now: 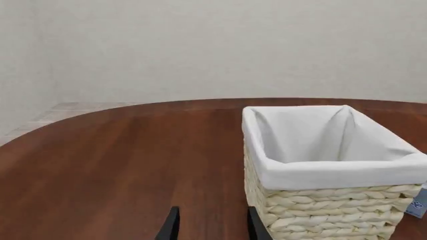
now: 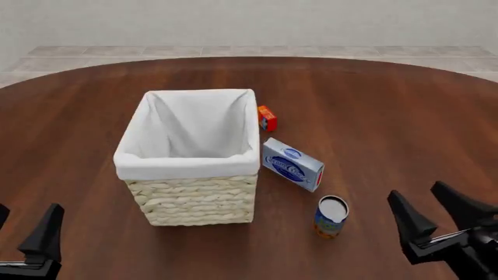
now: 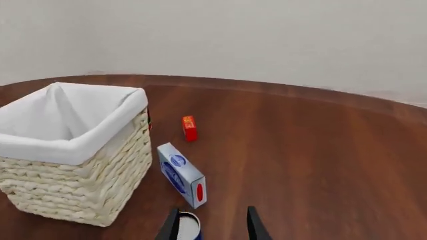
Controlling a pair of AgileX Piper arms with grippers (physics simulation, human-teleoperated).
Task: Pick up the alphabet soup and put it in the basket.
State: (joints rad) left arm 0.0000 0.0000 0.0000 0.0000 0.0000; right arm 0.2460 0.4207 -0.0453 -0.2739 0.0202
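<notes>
Both sets of fingers, left (image 2: 27,236) and right (image 2: 441,213), are spread and hold nothing. The alphabet soup (image 2: 330,216) stands upright on the worktop (image 2: 374,105), right of the basket (image 2: 190,201), near the right fingers.

Basket (image 2: 192,201): cream woven wicker, white cloth lining.
Alphabet soup (image 2: 330,216): silvery-white top, blue label, orange-red base.
Rectangular box (image 2: 292,164): blue-and-white, blue oval emblem, red spot on end.
Small box (image 2: 267,118): orange-red.
Table (image 2: 389,111): dark reddish-brown woodgrain.
Grippers: black.
</notes>
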